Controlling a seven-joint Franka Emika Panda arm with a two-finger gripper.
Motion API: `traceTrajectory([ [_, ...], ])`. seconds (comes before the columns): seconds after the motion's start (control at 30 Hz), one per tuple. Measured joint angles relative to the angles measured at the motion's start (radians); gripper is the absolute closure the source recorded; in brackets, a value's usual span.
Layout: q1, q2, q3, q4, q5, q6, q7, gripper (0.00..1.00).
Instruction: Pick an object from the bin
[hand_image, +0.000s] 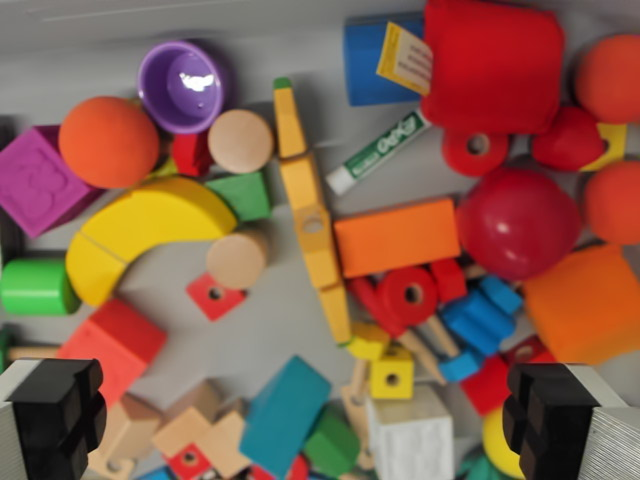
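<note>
Grey bin floor (265, 330) crowded with bright toys.
Lying on it: a yellow curved block (140, 235) left of centre, an orange ball (108, 141) and purple cup (182, 85) above it, a green-and-white marker (378, 152) near the top, an orange rectangular block (397, 236) in the middle, a dark red ball (517, 221) just beside it, and a teal block (284, 414) near the bottom.
</note>
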Motion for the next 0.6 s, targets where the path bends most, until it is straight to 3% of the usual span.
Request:
traceTrajectory([
  [0.6, 0.04, 0.041, 0.004, -0.071, -0.002, 0.094, 0.146, 0.0],
])
